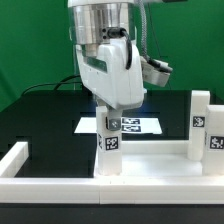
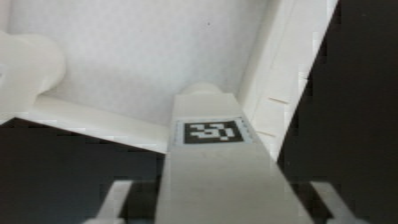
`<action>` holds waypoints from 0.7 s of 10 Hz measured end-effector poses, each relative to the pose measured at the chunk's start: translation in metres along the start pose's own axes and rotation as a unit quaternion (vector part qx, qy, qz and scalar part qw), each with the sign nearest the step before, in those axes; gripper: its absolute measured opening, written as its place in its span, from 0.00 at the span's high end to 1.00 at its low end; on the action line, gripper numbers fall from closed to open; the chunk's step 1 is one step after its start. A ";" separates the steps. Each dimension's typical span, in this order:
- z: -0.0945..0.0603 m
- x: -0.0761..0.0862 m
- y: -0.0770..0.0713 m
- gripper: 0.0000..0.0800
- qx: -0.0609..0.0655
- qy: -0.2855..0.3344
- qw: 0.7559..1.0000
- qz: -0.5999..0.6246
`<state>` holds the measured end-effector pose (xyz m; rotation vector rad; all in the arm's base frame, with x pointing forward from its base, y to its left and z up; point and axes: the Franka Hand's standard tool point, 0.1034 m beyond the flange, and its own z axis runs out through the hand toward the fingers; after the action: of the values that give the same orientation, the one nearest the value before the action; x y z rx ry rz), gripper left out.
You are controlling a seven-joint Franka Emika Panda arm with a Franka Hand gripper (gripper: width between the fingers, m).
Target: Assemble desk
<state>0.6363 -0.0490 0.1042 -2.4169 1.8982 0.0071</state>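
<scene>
My gripper (image 1: 109, 122) hangs over the middle of the table, shut on a white leg (image 1: 108, 142) that stands upright with black-and-white tags on its sides. The leg's foot meets the end of the flat white desk top (image 1: 155, 158) toward the exterior view's left. Another tagged leg (image 1: 202, 120) stands upright at the top's opposite end. In the wrist view the held leg (image 2: 217, 150) runs out from between the two fingers (image 2: 121, 200) of the gripper (image 2: 217, 208), its tagged end over an edge of the desk top (image 2: 160, 60).
A long white border rail (image 1: 60, 185) runs along the front and turns back at both ends, with the desk top against it. The marker board (image 1: 140, 125) lies flat on the black table behind the leg. A green wall closes the back.
</scene>
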 end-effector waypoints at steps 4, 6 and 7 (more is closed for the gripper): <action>0.000 0.001 0.001 0.64 0.003 -0.013 0.979 0.202; 0.000 0.000 0.001 0.64 0.020 -0.018 0.961 0.277; 0.000 0.000 0.003 0.63 0.025 -0.014 0.954 0.299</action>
<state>0.6330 -0.0493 0.1036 -1.7071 2.4927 0.0236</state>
